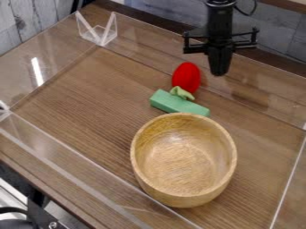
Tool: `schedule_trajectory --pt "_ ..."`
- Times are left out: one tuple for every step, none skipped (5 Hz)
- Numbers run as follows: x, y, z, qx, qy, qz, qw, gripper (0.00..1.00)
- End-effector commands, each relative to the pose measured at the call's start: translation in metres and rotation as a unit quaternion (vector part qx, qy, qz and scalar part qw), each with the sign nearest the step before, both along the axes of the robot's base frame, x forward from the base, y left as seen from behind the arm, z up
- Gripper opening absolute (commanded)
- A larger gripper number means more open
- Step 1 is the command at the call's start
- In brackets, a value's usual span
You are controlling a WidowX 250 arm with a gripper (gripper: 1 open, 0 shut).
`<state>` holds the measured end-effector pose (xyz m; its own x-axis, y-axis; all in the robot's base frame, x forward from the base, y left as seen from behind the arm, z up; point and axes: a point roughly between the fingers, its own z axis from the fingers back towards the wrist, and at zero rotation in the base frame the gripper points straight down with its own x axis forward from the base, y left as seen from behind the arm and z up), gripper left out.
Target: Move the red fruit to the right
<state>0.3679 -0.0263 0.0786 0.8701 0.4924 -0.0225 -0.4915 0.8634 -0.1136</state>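
with jaws pressed together, gripper (220,70) just right of red fruit (187,76): reposition left, then push rightward.

The arm above the claw (220,68) is being cut off by the top edge, so only its lower black body is being shown. The claw's tips are being merged into one dark point, and no gap between them can be made out. The back of the red fruit (187,75) is being hidden, but its leafy cap can be seen clearly. The desk (84,98) is being cropped at the left and bottom edges.
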Motion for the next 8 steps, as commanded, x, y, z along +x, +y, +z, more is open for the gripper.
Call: schedule_trajectory --pt "0.008 -0.003 0.01 0.005 -0.031 0.004 0.9995 0.0" --pt "0.007 -0.004 -0.001 0.008 -0.029 0.012 0.9995 0.0" --pt "0.008 -0.012 -0.008 0.011 -0.029 0.01 0.9995 0.0" --pt "0.006 -0.031 0.001 0.004 -0.03 0.023 0.9993 0.0" --pt "0.006 -0.041 -0.011 0.0 -0.03 0.023 0.9993 0.0" --pt "0.006 -0.044 -0.025 0.0 -0.027 0.023 0.9994 0.0" --pt "-0.001 -0.043 -0.034 0.0 -0.027 0.018 0.9995 0.0" --pt "-0.007 -0.042 -0.037 -0.004 -0.029 0.012 0.9995 0.0"
